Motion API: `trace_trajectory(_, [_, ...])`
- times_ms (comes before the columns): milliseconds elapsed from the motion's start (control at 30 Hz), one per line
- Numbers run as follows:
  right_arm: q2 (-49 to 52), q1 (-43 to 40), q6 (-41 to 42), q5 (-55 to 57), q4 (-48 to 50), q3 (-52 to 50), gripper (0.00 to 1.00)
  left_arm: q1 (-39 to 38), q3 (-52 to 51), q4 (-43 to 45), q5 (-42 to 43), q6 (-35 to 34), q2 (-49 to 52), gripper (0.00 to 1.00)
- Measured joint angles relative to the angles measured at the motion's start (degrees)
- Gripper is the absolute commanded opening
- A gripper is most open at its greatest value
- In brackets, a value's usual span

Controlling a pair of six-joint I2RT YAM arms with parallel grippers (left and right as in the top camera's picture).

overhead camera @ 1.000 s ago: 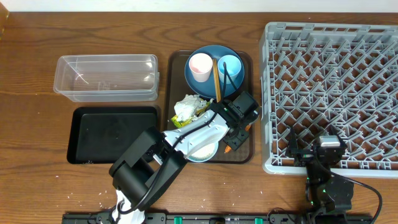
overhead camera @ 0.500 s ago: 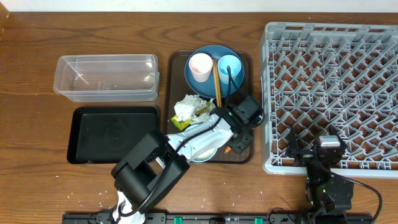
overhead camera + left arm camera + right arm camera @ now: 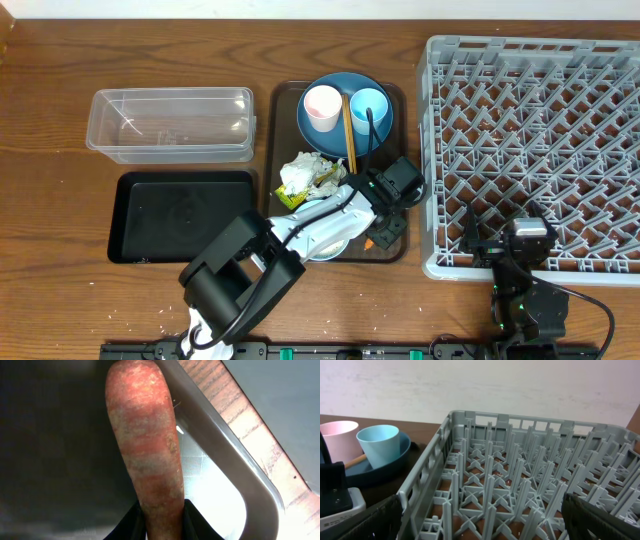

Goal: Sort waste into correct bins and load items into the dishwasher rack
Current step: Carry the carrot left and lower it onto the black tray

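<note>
Left tool [image 3: 380,228] narrowed since earlier frame; carrot piece [image 3: 147,445] gripped.
Waste-sorting step; lift clear of brown serving tray [image 3: 283,120] required. Right tool [image 3: 480,522] open, empty.

This looks like a robotics lab bench dressed up as a canteen dish-return station rather than a real kitchen. Two robot arms [image 3: 250,262] stand on a black mounting rail [image 3: 300,352] along the front edge of a bare wood-grain worktop [image 3: 60,90], with a plain pale wall [image 3: 470,385] behind. A commercial grey dishwasher rack [image 3: 540,130] sits beside a brown serving tray [image 3: 283,125] holding a dark-blue plate [image 3: 325,140] and cups [image 3: 322,106]. A clear tub [image 3: 170,150] and a black tray [image 3: 180,215] are laid out neatly like sorting bins.
</note>
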Motion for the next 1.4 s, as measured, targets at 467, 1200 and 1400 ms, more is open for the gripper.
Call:
trace_trajectory(467, [0.00,0.00,0.00,0.00,0.00,0.00,0.99,0.87,-0.79,-0.39,-0.79,0.00,-21.42,0.06])
trace_trajectory(1200, [0.00,0.00,0.00,0.00,0.00,0.00,0.99,42.27,-3.85,-27.36,-13.16,-3.85,-40.92,0.06])
trace_trajectory(1400, [0.00,0.00,0.00,0.00,0.00,0.00,0.99,46.64,-10.73,-22.75,-12.55,-3.85,-40.87,0.06])
